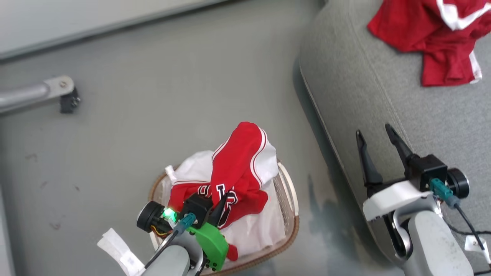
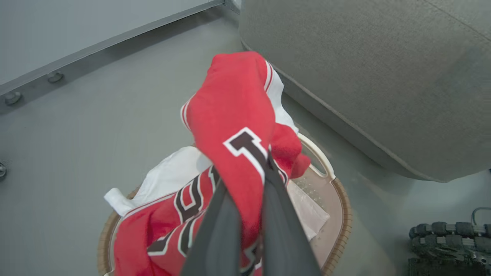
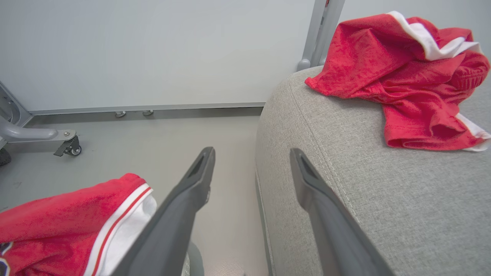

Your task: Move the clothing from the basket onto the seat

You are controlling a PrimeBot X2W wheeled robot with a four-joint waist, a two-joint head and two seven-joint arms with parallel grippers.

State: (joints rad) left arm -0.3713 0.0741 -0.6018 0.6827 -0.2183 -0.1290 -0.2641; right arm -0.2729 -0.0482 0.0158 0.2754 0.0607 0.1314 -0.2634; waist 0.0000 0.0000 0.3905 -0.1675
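I'm on the pick-up step for the second piece. My left fingers [image 2: 218, 230] are pinched together on a fold of the lettered red jersey [image 1: 238, 168], just above the basket [image 1: 293, 226]. The jersey's lower part sits inside on the white liner [image 1: 257, 230]. The other red garment [image 1: 433, 38] already lies on the grey seat [image 1: 364, 76], well away from the basket. My right fingers [image 1: 366, 165] are spread wide and hold nothing, hovering at the seat's near edge.

In the left wrist view, the held jersey stands up from the pinch in a long bunched ridge. In the head view, its long axis runs from my fingers up and a little right. The white-and-red striped edge is at the far, high end, and the black-and-white lettering is down by the grip.

As I judge it, the next move calls for a straight lift until the trailing cloth clears the brown rim. Then I bring the jersey to my right gripper and let go with my left only once the right has closed on it.
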